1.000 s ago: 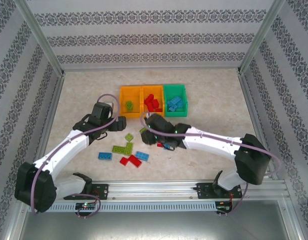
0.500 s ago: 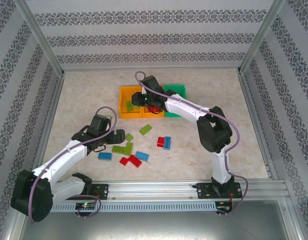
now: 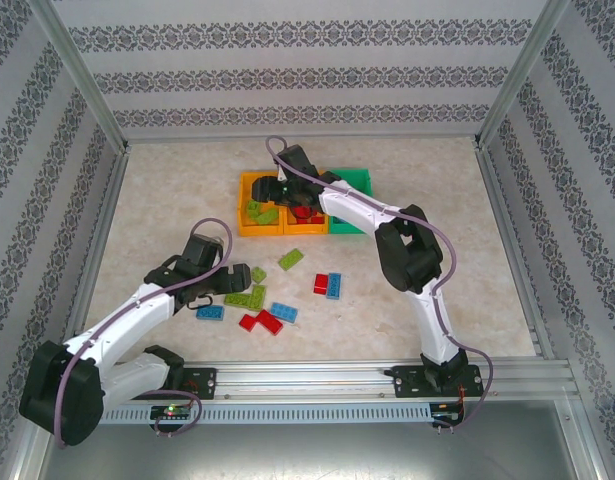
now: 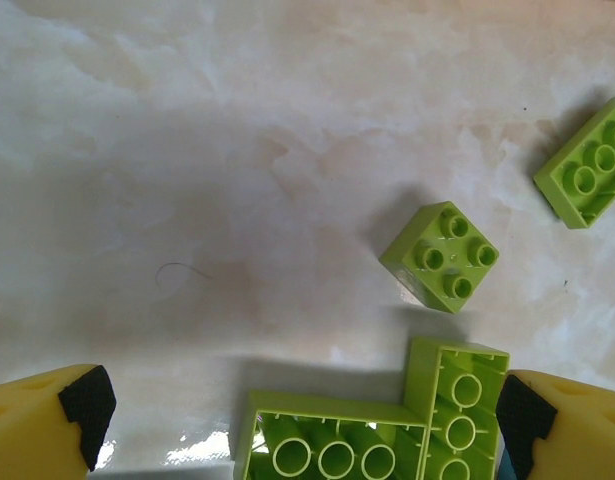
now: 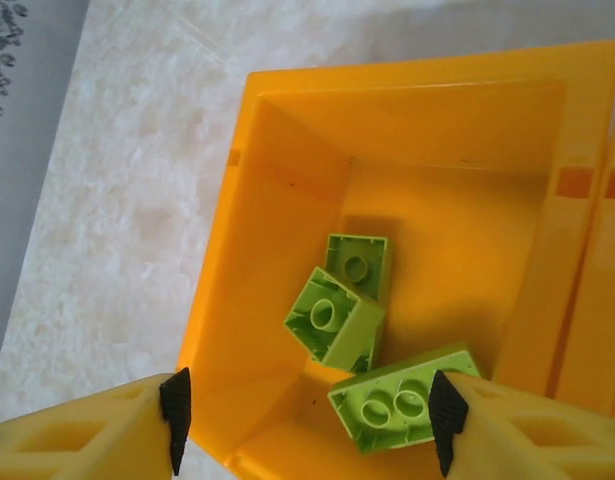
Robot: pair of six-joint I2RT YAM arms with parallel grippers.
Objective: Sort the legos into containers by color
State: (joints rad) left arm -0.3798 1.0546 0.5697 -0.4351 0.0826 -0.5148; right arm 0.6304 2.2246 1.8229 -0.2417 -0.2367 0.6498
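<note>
While the right gripper hangs partly open and empty above the left orange bin of three, at the table's twelve o'clock, three lime legos lie inside it. The left gripper, spread wide, grips nothing; one square lime brick lies at its three o'clock.

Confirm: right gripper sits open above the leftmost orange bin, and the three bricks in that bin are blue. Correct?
Not quite, the colour is wrong. The right wrist view shows that the three bricks in the leftmost orange bin are lime green, not blue. The rest holds: the right gripper sits open above that bin.
</note>
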